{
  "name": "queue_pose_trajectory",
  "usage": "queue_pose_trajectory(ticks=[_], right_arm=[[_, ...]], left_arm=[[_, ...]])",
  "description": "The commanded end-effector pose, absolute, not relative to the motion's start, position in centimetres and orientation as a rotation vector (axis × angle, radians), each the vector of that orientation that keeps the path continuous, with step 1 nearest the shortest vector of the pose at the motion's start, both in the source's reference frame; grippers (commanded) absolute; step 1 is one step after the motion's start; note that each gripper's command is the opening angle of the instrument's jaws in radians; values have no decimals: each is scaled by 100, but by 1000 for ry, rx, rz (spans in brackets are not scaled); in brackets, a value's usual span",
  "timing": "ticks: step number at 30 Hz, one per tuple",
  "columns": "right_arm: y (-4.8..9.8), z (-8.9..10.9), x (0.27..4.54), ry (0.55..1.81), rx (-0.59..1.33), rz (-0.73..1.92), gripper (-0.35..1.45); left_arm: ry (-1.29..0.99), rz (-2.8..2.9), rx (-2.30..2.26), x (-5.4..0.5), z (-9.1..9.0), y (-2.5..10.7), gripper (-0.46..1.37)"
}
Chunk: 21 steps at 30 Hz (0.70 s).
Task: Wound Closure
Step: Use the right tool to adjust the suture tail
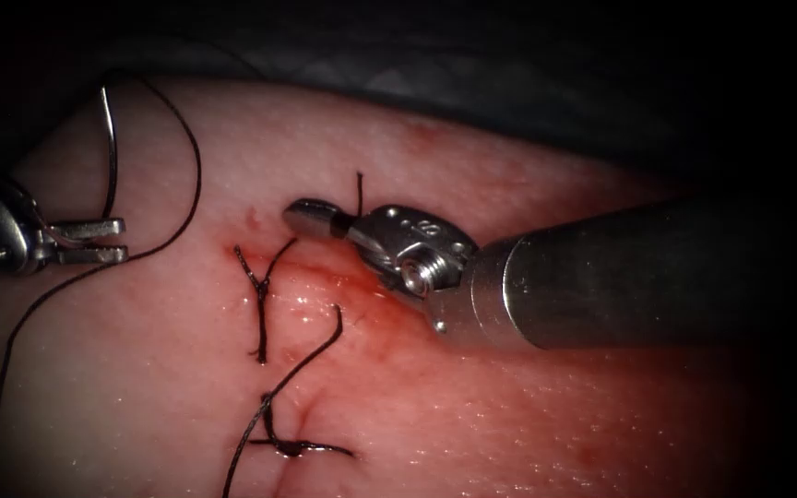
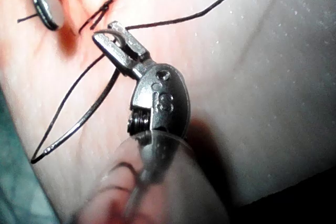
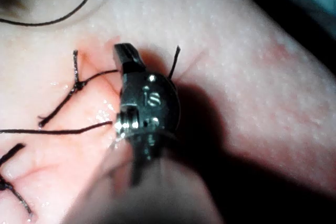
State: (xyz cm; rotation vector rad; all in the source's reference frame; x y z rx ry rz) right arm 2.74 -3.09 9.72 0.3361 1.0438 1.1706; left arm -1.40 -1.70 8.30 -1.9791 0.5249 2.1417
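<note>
Right tool [image 1: 311, 219], jaws closed and holding nothing I can make out, lies over the cut [image 1: 325, 277] in the tissue [image 1: 509, 424]. At nine o'clock, the left tool [image 1: 103, 240] grips the needle [image 1: 111, 157] near one end, clear of tissue, thread [image 1: 197, 175] trailing.

The left tool [image 1: 94, 240] is cut off by the endoscope view's left edge, its shaft out of sight. The thread [image 1: 191, 175] runs off the bottom edge. The right tool [image 1: 320, 219] covers part of the cut [image 1: 325, 277]; what its shut jaws grip stays unclear.
</note>
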Motion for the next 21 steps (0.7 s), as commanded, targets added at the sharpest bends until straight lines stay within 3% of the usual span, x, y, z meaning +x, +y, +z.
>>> queue_pose_trajectory(ticks=[1,7,11,19,21], right_arm=[[-309,972,274,1042,334,1172,-30],[-310,971,274,1042,334,1172,-27],[-310,971,274,1042,334,1172,-13],[-310,971,274,1039,329,1190,89],[-309,971,275,1038,325,1193,103]], left_arm=[[521,2146,-1981,-141,830,-170,-35],[520,2145,-1982,-141,830,-170,-35],[520,2145,-1982,-141,829,-169,-35],[520,2145,-1981,-141,829,-170,-35],[520,2145,-1981,-141,829,-170,-35]])
